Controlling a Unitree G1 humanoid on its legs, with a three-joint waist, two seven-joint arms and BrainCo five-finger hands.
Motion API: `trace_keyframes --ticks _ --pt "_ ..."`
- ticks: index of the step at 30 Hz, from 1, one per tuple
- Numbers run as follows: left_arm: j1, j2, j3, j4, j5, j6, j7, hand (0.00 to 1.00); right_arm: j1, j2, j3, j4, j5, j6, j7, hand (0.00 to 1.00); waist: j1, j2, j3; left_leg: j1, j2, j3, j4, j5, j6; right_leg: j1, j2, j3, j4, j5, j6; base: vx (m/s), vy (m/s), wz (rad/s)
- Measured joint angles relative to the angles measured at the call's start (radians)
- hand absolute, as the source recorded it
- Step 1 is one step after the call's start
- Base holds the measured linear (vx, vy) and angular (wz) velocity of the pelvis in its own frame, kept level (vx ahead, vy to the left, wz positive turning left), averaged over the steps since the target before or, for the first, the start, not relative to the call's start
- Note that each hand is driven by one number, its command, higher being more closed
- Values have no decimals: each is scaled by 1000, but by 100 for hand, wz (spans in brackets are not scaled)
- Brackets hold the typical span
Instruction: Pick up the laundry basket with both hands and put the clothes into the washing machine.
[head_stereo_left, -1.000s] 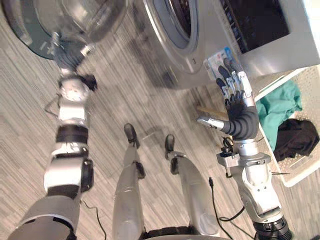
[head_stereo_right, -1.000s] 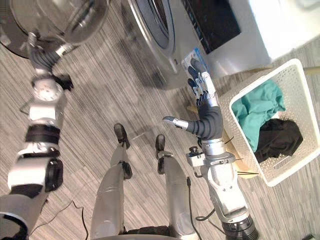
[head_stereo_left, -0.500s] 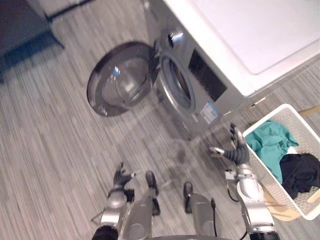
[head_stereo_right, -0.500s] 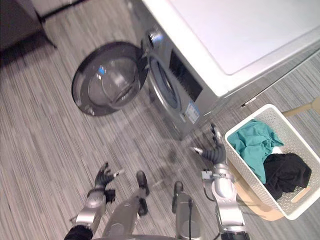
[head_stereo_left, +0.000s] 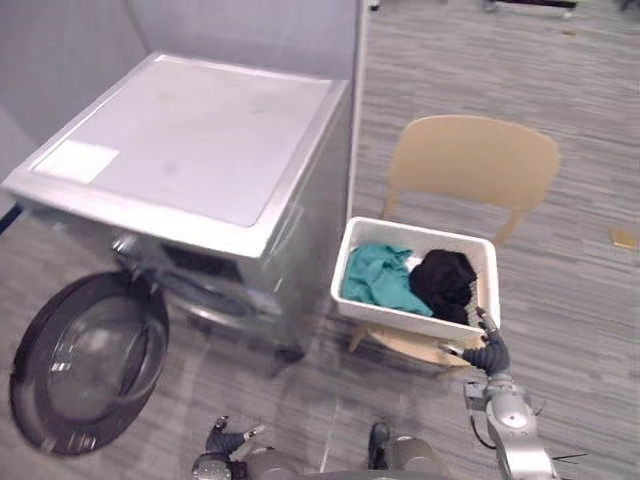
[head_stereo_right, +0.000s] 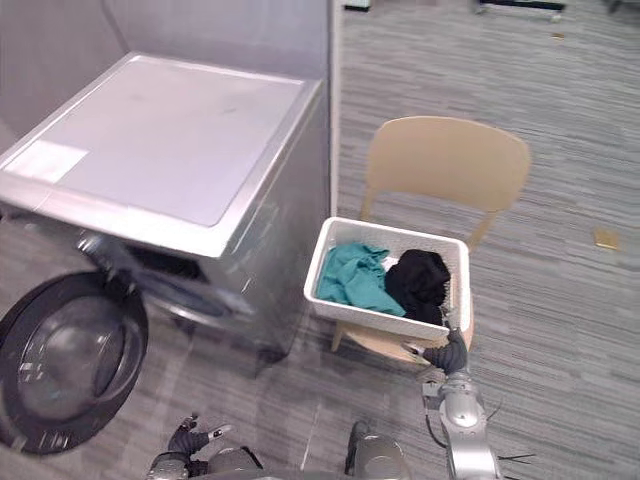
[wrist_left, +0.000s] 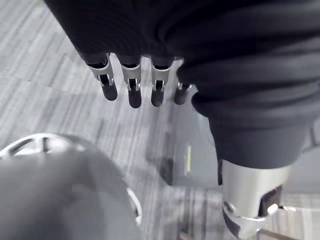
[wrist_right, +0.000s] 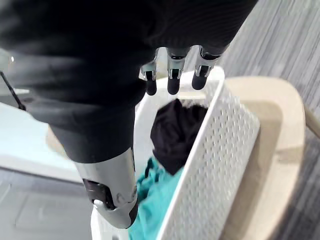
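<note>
Laundry basket (head_stereo_left: 400, 322): stiff perforated plastic, probably light, on the chair (head_stereo_left: 470, 160) beside the washing machine (head_stereo_left: 200, 170), holding soft clothes (head_stereo_left: 375, 280). Grip both end rims. Your right hand (head_stereo_left: 488, 352) is just beside one, fingers straight; your left hand (head_stereo_left: 222, 441) is low, fingers relaxed.

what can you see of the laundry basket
White plastic laundry basket, rectangular, walls perforated with small holes. It sits upright on the seat of a tan chair beside the washing machine, holding a teal cloth and a black cloth. The right hand hovers at its near right corner, fingers straight; contact unclear.
</note>
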Motion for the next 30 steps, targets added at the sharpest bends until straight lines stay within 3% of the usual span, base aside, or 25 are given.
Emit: trace_keyframes --ticks 1,2,5,6,7,8,11,16,19,21,22,25,30 --pt "-8 -1 -1 7 0 0 0 0 -1 -2 -9 0 -2 1 -3 0 11 0 0 -15 -19 -30 8 -30 -10 6 -5 21 -3 0 0 245 31 -87" --pt "-10 0 -5 11 -1 -3 1 0 -7 -21 -14 0 -13 4 -5 0 19 -9 7 -28 -73 -71 -18 -65 -5 29 -19 53 -13 2 2 219 55 -77" --pt "-4 0 -17 15 -1 -4 1 0 -18 -41 -14 8 -53 5 -3 0 25 -14 12 -19 -194 -152 -290 -72 3 70 -64 84 -13 10 17 187 122 -56" --pt "-1 -2 -33 15 -2 -7 1 0 -40 -72 -1 25 -80 5 0 0 32 -4 11 5 -252 -225 -486 -44 -25 71 -73 106 -12 17 32 192 270 -82" --pt "2 -13 -41 15 -2 -11 1 0 -66 -115 10 44 -114 4 3 0 41 28 9 21 -274 -298 -641 81 -70 70 -60 126 -18 18 59 166 270 -85" --pt "-1 -15 -44 18 -1 -15 0 0 -81 -130 11 57 -133 4 3 0 45 45 9 22 -282 -306 -646 105 -15 74 -55 135 -27 4 88 125 224 -58" --pt "-10 24 -69 20 -1 -32 0 0 -124 -175 36 80 -207 6 9 0 37 -15 15 41 -359 -273 -694 116 4 82 -139 151 -70 3 131 108 193 -4" --pt "-7 33 -82 29 0 -41 -2 0 -296 -278 193 181 -249 3 51 0 42 -5 41 35 -403 -248 -738 132 36 51 -179 157 -86 22 163 19 99 -7" --pt "-29 37 -100 32 -1 -47 -2 0 -446 -324 272 265 -278 -2 52 0 45 31 82 -43 -402 -251 -756 167 49 -39 -176 154 -77 38 172 -85 20 1" --pt "-69 37 -111 37 -2 -54 1 0 -568 -379 312 380 -293 1 51 0 69 69 148 -88 -403 -262 -803 218 54 -91 -172 146 -79 63 175 -100 22 15" --pt "-76 38 -110 38 -3 -57 2 0 -601 -385 321 423 -301 4 50 0 72 76 168 -93 -404 -269 -813 228 54 -97 -172 138 -78 63 175 -75 13 18" --pt "-80 39 -109 37 -5 -68 3 0 -702 -386 367 517 -306 6 45 0 73 79 204 -124 -406 -281 -836 253 56 -134 -171 125 -70 69 173 -32 3 13" --pt "-138 36 -109 27 -48 -82 17 0 -919 -428 474 638 -321 23 37 0 120 90 269 -177 -401 -270 -920 313 54 -280 -173 143 21 69 170 -55 -4 -8"
